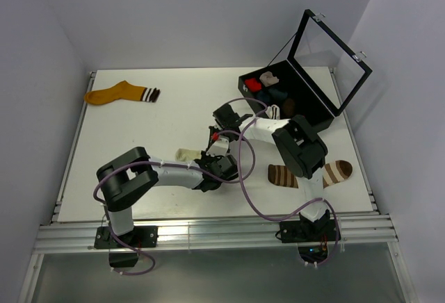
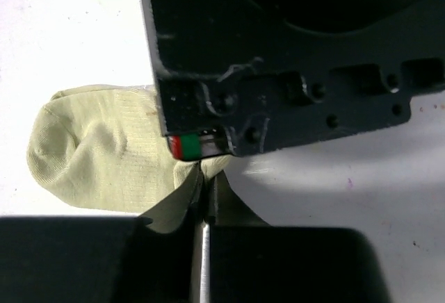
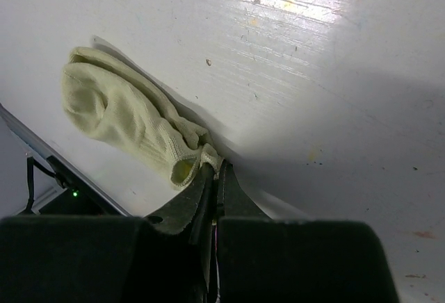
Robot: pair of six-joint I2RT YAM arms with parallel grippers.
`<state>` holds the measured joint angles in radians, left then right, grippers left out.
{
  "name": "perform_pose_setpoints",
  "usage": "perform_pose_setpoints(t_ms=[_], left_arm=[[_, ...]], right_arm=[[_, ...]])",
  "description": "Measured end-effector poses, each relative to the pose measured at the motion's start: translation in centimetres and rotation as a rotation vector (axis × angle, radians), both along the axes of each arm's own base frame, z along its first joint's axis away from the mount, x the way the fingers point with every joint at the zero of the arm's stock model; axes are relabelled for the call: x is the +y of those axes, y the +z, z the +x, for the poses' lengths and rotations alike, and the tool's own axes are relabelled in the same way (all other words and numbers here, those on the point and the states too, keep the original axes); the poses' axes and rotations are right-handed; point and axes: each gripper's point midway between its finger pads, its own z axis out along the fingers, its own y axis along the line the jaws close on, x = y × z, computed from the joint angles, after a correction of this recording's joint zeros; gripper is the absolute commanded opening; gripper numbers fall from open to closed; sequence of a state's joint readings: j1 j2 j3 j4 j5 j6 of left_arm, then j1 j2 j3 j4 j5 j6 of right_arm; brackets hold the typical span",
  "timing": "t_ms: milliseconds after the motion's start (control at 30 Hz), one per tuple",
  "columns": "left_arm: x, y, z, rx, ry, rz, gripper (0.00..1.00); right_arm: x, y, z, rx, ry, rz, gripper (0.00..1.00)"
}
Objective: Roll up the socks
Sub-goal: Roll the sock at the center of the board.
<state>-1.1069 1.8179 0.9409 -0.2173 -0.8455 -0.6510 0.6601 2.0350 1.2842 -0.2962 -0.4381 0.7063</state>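
Note:
The short cream sock (image 1: 184, 155) lies flat on the white table (image 1: 139, 136) in front of the arms. My left gripper (image 1: 207, 156) is shut on its cuff edge; the left wrist view shows the sock (image 2: 104, 157) stretching left from the closed jaws (image 2: 207, 178). My right gripper (image 1: 213, 147) is shut on the same cuff, right next to the left one; its view shows the sock (image 3: 118, 119) running up-left from its jaws (image 3: 214, 167). A brown sock with pale stripes (image 1: 334, 172) lies at the right, partly hidden by the right arm.
An orange sock with a striped cuff (image 1: 118, 94) lies at the back left. An open black box (image 1: 295, 101) with its lid up stands at the back right and holds several rolled socks, one of them red (image 1: 254, 85). The right gripper's body (image 2: 278, 74) hangs over the left gripper.

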Motion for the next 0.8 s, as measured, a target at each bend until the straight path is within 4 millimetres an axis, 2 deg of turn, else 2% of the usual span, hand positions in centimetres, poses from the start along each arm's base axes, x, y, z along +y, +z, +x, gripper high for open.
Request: perform_pose_setpoints(t_ms=[33,167,267,300,467,700,800], left_arm=[[0.0,0.0,0.0,0.001,0.002,0.002,0.00],[0.0,-0.1,-0.1,0.006,0.003,0.004,0.00],[-0.1,0.0,-0.3,0.030,-0.012,-0.023,0.00],[-0.1,0.0,-0.4,0.046,-0.018,-0.045,0.00],[0.4,0.3,-0.6,0.166,-0.036,-0.252,0.00],[1.4,0.4,0.0,0.311,-0.021,-0.587,0.00],[1.4,0.4,0.0,0.349,-0.027,-0.697,0.00]], right_arm=[[0.0,0.0,0.0,0.000,0.000,0.002,0.00],[0.2,0.0,0.0,-0.003,0.004,0.028,0.02],[0.1,0.1,0.0,-0.013,0.000,0.058,0.11],[0.1,0.2,-0.2,-0.015,-0.001,0.067,0.17],[-0.5,0.8,-0.6,-0.041,-0.028,0.105,0.29],[-1.0,4.2,0.2,-0.151,-0.095,0.208,0.42],[-0.9,5.6,0.7,-0.202,-0.107,0.254,0.43]])
